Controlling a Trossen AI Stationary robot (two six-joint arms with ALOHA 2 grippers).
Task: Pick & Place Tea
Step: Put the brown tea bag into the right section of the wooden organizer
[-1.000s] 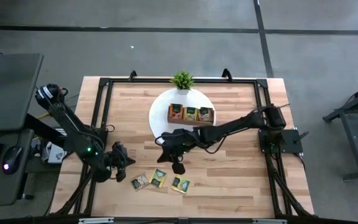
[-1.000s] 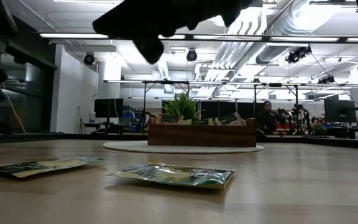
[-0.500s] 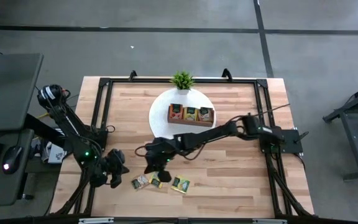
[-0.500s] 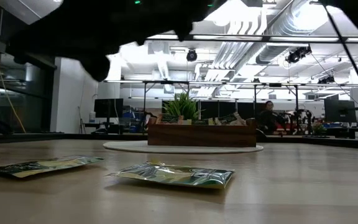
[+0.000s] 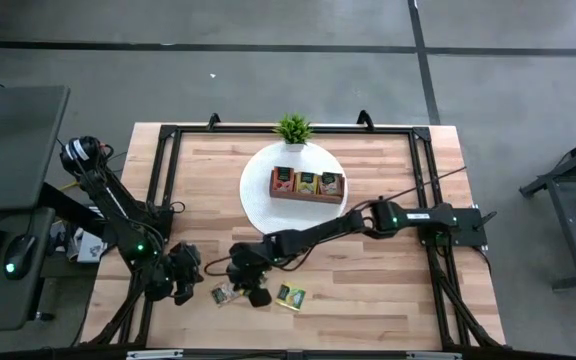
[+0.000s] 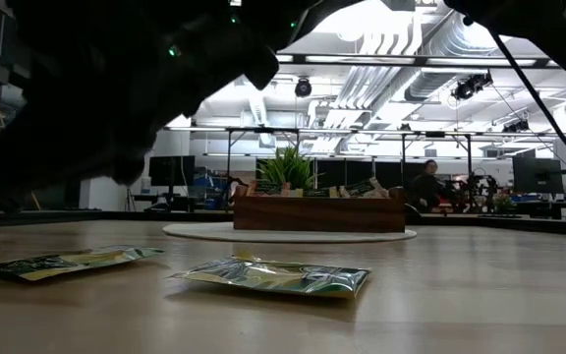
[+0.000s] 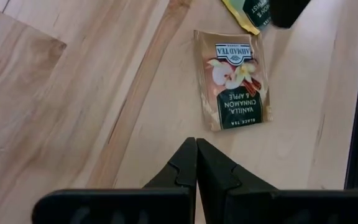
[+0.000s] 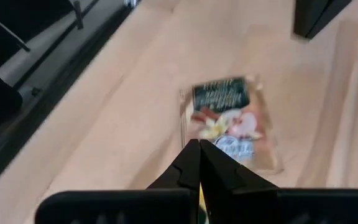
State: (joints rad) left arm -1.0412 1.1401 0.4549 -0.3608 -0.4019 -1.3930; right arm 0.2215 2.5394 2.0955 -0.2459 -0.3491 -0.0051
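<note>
Right gripper [image 5: 259,297] reaches far across the wooden table [image 5: 368,290] to the near left part, and its two dark fingers [image 8: 194,165] are pressed tight together with nothing between them. It hangs low over the loose tea bags that lie near the front edge. In the right wrist view, a vanilla, cinnamon and apple tea bag [image 8: 232,121] lies flat on the wood just past the finger tips. From above, that same tea bag [image 5: 225,292] sits just left of the right gripper, and a green tea bag [image 5: 290,296] lies just to its right. A yellow tea bag [image 7: 248,11] peeks out beside the vanilla one in the left wrist view, partly hidden under the right gripper. Left gripper [image 5: 190,277] waits close by on the left side of the table, shut tight too and holding nothing, and it points at the vanilla tea bag. Farther back, in the middle of the table, a round white mat [image 5: 258,185] holds a brown wooden tray [image 5: 308,185] with three parts, and each part has tea bags in it. A small green plant [image 5: 293,129] stands at the far edge of the mat. From low down, two tea bags lie flat on the table in front, a green one [image 6: 273,276] and another [image 6: 62,263] to its left.
</note>
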